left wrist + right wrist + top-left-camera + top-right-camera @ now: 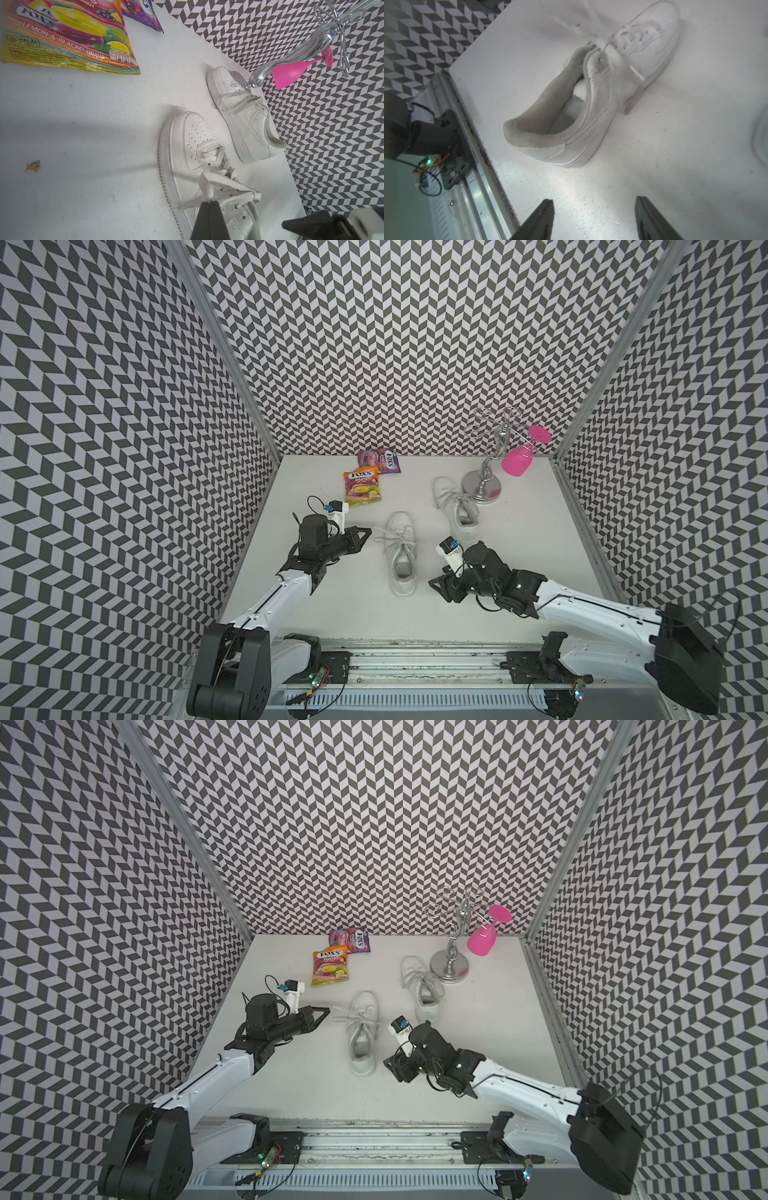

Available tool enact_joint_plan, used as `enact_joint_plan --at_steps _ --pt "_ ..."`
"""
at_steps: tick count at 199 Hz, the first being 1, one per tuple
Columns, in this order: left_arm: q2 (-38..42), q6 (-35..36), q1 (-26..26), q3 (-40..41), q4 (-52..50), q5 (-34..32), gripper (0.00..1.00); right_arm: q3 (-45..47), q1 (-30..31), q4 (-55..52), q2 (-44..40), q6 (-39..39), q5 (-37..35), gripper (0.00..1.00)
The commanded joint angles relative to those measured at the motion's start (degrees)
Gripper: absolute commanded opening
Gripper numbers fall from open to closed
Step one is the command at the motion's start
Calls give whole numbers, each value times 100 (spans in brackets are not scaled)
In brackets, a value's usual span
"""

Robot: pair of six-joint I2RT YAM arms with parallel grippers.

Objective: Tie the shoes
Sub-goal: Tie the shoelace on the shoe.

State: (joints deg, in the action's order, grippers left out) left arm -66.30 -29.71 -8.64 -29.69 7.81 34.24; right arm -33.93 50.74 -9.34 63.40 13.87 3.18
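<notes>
On white tabletop (340,605), inside chevron-patterned walls (395,344): two arms reaching in from near edge.

Left gripper (368,531) clamped shut on lace (209,187) of near shoe (401,556); lace loop pinched at fingertips in left wrist view, drawn out sideways from shoe's eyelets. Near shoe lying just beyond those fingertips, toe pointing away toward back wall, sole flat on table.

Right gripper (593,218) spread apart, nothing between fingers (542,218); bare table showing in gap. Heel of near shoe just ahead of it, not touching.

Far shoe (455,510) further out past right gripper, well apart from it, laces loose over tongue, toe beside chrome stand base.

Chrome stand (484,485) beyond far shoe, pink glass (517,460) hung inverted on it.

Orange candy bag (361,487) just beyond left gripper; purple candy bag (380,461) behind that, near back wall.
</notes>
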Motion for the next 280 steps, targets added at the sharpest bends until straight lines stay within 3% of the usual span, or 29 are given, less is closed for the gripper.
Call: enact_joint_plan --at_steps 1,29,58,82,109,190,280 --pt "30 9 -39 33 185 83 0 -33 -126 336 -458 44 -807 72" --pt "22 7 -41 13 177 83 0 -41 -524 1287 -169 628 -265 66" --pt "12 -9 -43 33 211 120 0 -334 -655 2262 561 1957 262 72" --pt "25 -37 -41 42 246 174 0 -670 -840 2491 1178 3306 466 73" --pt "30 -51 -44 58 255 175 0 -787 -946 2519 1654 4186 461 72" --pt "-14 -79 -49 71 317 259 0 -852 -978 3000 2539 5176 1158 59" --pt "-15 -81 -45 77 317 268 0 -816 -987 3491 2765 5456 1437 47"
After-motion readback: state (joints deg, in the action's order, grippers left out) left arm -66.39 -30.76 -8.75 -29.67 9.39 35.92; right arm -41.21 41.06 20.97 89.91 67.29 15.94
